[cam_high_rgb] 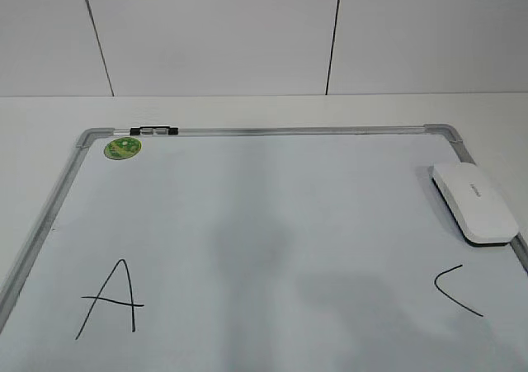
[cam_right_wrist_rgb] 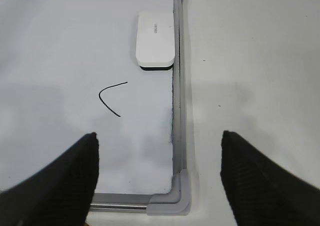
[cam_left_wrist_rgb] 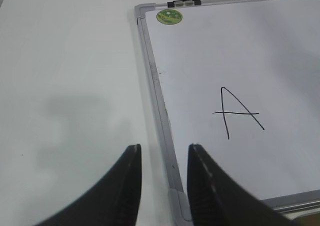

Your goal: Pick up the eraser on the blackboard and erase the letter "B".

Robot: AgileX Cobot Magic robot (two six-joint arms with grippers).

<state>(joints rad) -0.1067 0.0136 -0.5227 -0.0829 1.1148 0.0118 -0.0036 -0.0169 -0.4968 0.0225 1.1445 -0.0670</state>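
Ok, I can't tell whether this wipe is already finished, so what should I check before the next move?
1. Letter "B" gone: ok. Only the "A" and the "C" show on the blackboard; the stretch between them is bare.
2. Marker residue in that stretch: cannot tell. Only soft shadows show there.
3. Eraser reachable: ok. It lies flat on the board against the right frame, with nothing touching it.
4. Right gripper ready: ok. Jaws wide apart and empty, on the eraser's side.
5. Left gripper clear: ok. Jaws apart and empty, by the board's left frame, away from the eraser.
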